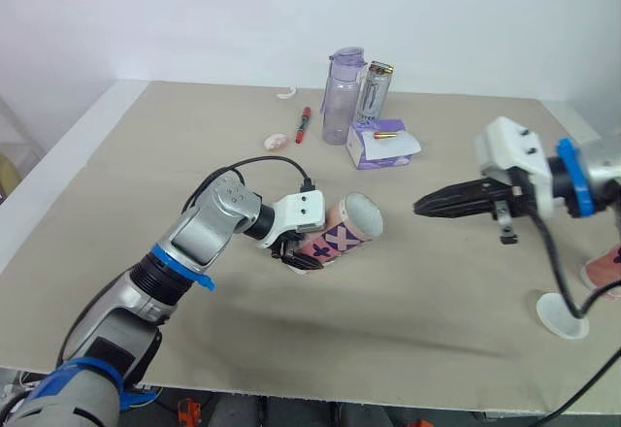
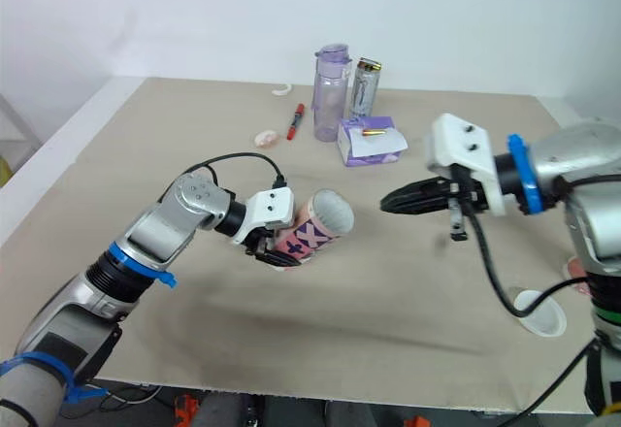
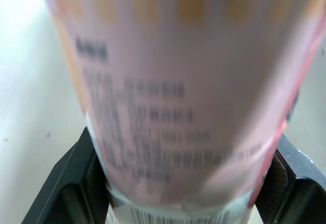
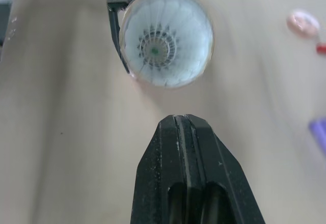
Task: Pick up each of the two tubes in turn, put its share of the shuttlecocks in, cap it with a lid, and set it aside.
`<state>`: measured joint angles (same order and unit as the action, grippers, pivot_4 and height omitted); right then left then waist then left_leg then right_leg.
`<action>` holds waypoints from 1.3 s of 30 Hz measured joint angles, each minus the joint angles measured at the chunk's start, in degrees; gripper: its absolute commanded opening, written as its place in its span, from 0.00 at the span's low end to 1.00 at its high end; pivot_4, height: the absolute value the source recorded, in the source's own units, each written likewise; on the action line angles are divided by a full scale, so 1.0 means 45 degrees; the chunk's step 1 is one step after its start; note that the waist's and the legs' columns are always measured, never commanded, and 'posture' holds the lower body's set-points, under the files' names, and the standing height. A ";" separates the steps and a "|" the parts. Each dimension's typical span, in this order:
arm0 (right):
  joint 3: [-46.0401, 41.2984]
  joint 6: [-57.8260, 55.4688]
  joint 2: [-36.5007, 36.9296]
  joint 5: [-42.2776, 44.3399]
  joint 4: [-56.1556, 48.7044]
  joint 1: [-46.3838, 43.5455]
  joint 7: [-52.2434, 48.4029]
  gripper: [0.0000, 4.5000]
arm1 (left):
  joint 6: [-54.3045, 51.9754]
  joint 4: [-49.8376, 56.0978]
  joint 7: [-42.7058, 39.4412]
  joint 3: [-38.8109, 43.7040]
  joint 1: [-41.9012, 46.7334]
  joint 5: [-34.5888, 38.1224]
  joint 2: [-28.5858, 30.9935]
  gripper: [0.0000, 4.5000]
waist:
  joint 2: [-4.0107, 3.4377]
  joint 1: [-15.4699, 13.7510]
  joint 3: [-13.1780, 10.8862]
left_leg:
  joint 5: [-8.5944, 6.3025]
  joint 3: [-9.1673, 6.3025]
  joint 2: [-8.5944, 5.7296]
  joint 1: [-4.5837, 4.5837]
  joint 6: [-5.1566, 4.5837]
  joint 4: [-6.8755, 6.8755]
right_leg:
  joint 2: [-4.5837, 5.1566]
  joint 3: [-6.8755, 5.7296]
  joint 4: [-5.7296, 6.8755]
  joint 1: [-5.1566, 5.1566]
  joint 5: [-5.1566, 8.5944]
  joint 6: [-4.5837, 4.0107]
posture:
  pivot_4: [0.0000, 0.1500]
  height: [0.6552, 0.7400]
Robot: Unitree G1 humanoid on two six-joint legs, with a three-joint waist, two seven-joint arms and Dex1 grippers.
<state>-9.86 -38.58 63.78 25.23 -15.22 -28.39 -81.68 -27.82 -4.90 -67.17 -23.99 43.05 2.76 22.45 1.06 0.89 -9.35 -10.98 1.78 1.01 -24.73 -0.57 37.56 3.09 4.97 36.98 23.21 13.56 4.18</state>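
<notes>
Silver arms, blue bands, black left pincer and right pincer.

my head eyes both look forward and down over the same table. my left wrist camera sits pressed close against the tube; the right wrist camera faces its open mouth, near.

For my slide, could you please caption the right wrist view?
Right gripper, jaws shut, faces the open tube, a shuttlecock inside.

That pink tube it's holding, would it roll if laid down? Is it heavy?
Probably rolls: the pink tube is round and smooth. Likely light, being thin-walled with feathered shuttlecocks inside. The left pincer grips one end, so it seems stiff.
</notes>
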 measured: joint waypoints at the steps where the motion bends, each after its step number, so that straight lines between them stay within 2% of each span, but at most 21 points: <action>1: -0.0280 0.0041 0.0011 0.0044 -0.0112 0.0495 0.0121 0.01 | 0.0230 -0.0075 0.0192 0.0178 -0.0198 0.0068 -0.0219 0.73 | -0.0005 0.0000 0.0001 | 0.0008 0.0003 -0.0023 -0.0002 -0.0013 -0.0001 | 0.0045 -0.0029 -0.0002 -0.0003 0.0000 0.0000 | 1.00 1.00; 4: -0.1504 0.0542 0.0053 -0.0144 -0.0268 0.2714 0.0492 0.01 | 0.0945 -0.0138 0.1051 0.0823 -0.1436 0.0750 -0.1609 0.73 | 0.0002 -0.0062 -0.0003 | 0.0069 0.0064 -0.0059 -0.0112 -0.0116 0.0005 | 0.0141 -0.0063 -0.0019 0.0013 -0.0005 0.0013 | 1.00 1.00; 6: -0.1954 0.0824 0.0070 -0.0277 -0.0173 0.3520 0.0622 0.01 | 0.1235 -0.0135 0.1297 0.0838 -0.1832 0.1105 -0.2112 0.73 | 0.0014 -0.0063 -0.0011 | 0.0073 0.0098 -0.0090 -0.0168 -0.0135 0.0007 | 0.0186 -0.0050 -0.0026 0.0036 -0.0052 0.0073 | 1.00 1.00; 9: -0.2751 0.1502 0.0270 -0.0714 0.0188 0.4668 0.0785 0.01 | 0.2075 -0.0126 0.1880 0.1027 -0.2466 0.1438 -0.2910 0.73 | 0.0011 -0.0078 -0.0014 | 0.0031 0.0081 -0.0086 -0.0187 -0.0106 -0.0012 | 0.0163 -0.0070 -0.0041 0.0045 -0.0030 0.0162 | 1.00 1.00; 12: -0.2959 0.2105 0.0382 -0.1169 0.0704 0.5405 0.0911 0.01 | 0.2871 -0.0224 0.2189 0.1059 -0.3005 0.1546 -0.3284 0.73 | 0.0012 -0.0078 -0.0015 | 0.0008 0.0072 -0.0082 -0.0187 -0.0076 -0.0021 | 0.0109 -0.0068 -0.0042 0.0045 -0.0016 0.0165 | 1.00 1.00; 17: -0.2962 0.2561 0.0717 -0.1321 0.0967 0.5732 0.0996 0.01 | 0.3850 -0.0348 0.2329 0.1083 -0.3382 0.1746 -0.3492 0.73 | -0.0015 -0.0038 -0.0017 | 0.0007 0.0073 -0.0064 -0.0180 -0.0072 -0.0020 | 0.0056 -0.0069 -0.0040 0.0034 0.0020 0.0098 | 1.00 1.00; 30: -0.3026 0.3161 0.1600 -0.1559 0.1497 0.6241 0.0696 0.01 | 0.7093 -0.2303 0.1702 0.0817 -0.3707 0.1461 -0.3294 0.73 | -0.0018 0.0013 -0.0015 | 0.0008 0.0076 -0.0065 -0.0177 -0.0070 -0.0009 | 0.0058 -0.0069 -0.0040 0.0024 0.0020 0.0097 | 1.00 1.00; 38: -0.3737 0.3600 0.2274 -0.1955 0.2480 0.6789 0.0171 0.01 | 0.7594 -0.2642 0.1173 0.0661 -0.3725 0.1500 -0.3260 0.73 | -0.0021 0.0015 -0.0013 | 0.0007 0.0074 -0.0071 -0.0172 -0.0069 -0.0009 | 0.0060 -0.0069 -0.0041 0.0013 0.0026 0.0102 | 1.00 1.00; 39: -0.3831 0.3628 0.2313 -0.2001 0.2607 0.6910 0.0092 0.14 | 0.7580 -0.2639 0.1116 0.0648 -0.3732 0.1520 -0.3260 0.73 | -0.0021 0.0015 -0.0012 | 0.0007 0.0072 -0.0071 -0.0172 -0.0069 -0.0010 | 0.0058 -0.0070 -0.0040 0.0013 0.0026 0.0101 | 1.00 1.00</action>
<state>-27.10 -22.25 74.18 16.23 -3.49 2.71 -81.27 6.29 -16.78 -62.15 -21.07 26.25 9.60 7.78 0.97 0.96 -9.40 -10.94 2.10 0.69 -25.50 -0.88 37.51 3.35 4.66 36.80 23.27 13.68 4.64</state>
